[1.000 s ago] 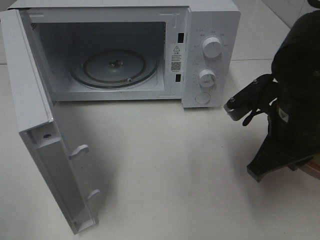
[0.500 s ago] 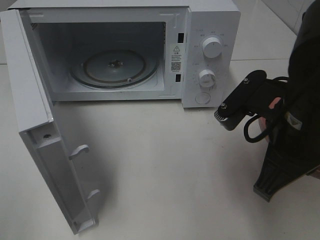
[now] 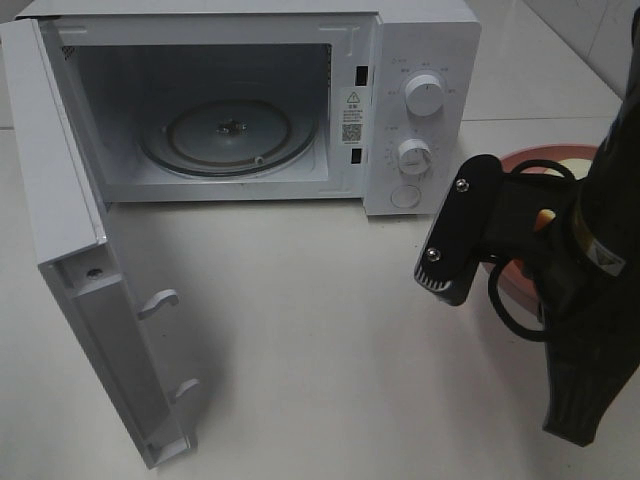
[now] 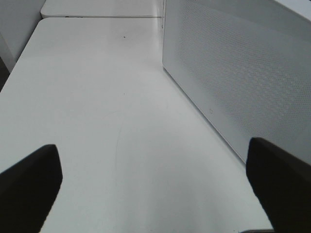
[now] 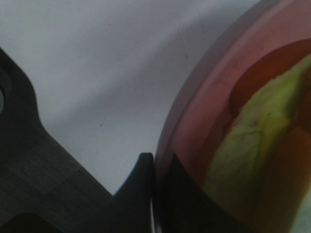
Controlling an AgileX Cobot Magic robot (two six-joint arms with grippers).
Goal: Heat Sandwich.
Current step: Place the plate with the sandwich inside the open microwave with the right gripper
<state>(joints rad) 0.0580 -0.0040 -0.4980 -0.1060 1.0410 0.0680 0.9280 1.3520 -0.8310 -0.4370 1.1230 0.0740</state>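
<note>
inspector: nearest item?

assistant: the left claw (image 4: 153, 174), fingers spread wide over bare desk (image 4: 87, 97), holding nothing. a white dotted panel (image 4: 233, 82) stands just beside it.

inspector: the right side?

assistant: the right claw (image 5: 154, 160) has its fingers pressed together on the rim of the pink plate (image 5: 204, 111), one finger outside the rim and one over it. the black arm (image 3: 600, 250) covers much of the plate from above.

inspector: location of the sandwich?

assistant: the sandwich (image 5: 252, 145) lies on that plate, with yellow-green filling and orange-brown crust showing. it is on the right of the desk, outside the microwave (image 3: 420, 40) and near its front right corner.

inspector: whether the plate rests on the desk?

assistant: cannot tell.

inspector: further back?

assistant: the microwave door (image 3: 110, 340) is swung fully open to the left, its latch hooks facing out. the glass turntable (image 3: 230, 135) sits bare in the cavity. two round knobs (image 3: 424, 95) are on the right panel, one above the other.
</note>
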